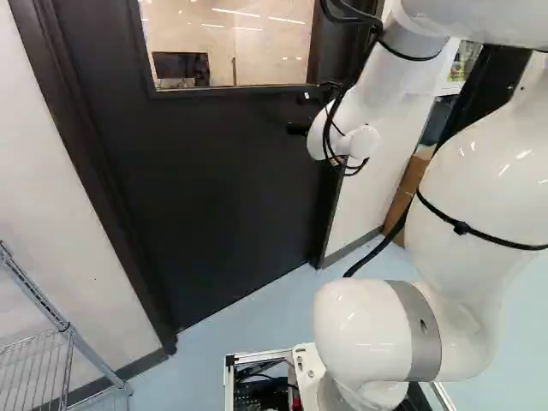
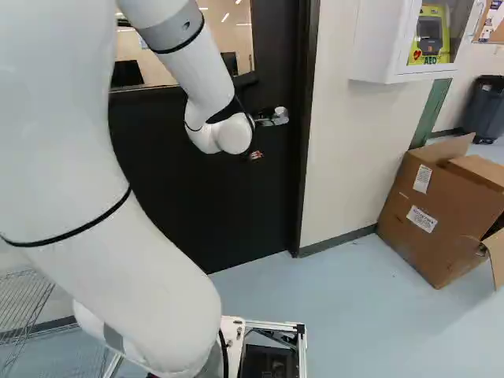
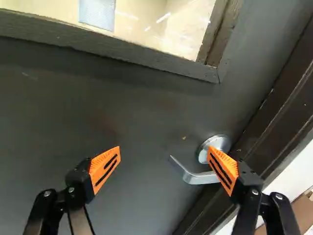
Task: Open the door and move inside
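Gripper (image 3: 164, 149) before the shut door (image 3: 98, 107), its fingers standing wide apart and clamped on nothing. The lever handle (image 3: 195, 178) lies ahead of them, off-centre toward the finger nearer the door frame (image 3: 274, 117); that orange pad (image 3: 222, 169) overlaps the lever's root in the wrist view—contact cannot be told. The lever's long axis runs across the gap, free end toward the other finger—so the next move probably calls for centring, then pressing the lever down.

On the pale blue floor (image 2: 354, 323) stand a cardboard box (image 2: 433, 209) and a dark bin (image 2: 483, 112).
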You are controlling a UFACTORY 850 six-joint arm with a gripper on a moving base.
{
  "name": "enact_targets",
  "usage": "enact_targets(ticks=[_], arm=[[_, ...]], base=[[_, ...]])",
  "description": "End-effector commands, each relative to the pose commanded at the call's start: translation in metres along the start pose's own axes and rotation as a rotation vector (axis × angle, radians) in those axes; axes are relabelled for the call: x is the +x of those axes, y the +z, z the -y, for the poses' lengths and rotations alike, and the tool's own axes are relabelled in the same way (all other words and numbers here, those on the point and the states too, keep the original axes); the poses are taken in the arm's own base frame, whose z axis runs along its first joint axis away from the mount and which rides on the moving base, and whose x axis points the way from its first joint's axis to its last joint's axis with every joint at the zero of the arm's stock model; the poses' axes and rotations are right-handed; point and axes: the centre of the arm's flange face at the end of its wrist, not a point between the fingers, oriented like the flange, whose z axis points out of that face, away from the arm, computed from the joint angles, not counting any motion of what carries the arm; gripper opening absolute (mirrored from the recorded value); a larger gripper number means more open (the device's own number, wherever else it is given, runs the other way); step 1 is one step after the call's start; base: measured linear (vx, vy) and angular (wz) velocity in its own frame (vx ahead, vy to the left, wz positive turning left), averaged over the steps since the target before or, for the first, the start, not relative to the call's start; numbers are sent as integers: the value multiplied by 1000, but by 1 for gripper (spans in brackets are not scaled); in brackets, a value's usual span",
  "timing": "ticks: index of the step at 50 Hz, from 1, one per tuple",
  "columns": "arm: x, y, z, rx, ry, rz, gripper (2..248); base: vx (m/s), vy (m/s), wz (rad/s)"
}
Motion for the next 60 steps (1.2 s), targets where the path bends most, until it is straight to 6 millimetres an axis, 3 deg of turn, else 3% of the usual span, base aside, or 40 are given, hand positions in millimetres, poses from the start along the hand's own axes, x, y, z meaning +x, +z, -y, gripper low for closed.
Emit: enact_targets(ticks=[13, 60], arm=[[-13, 12, 1, 9, 7, 26, 247], [-62, 22, 11, 35, 36, 124, 247]], base=[[0, 0, 0], [0, 0, 0]])
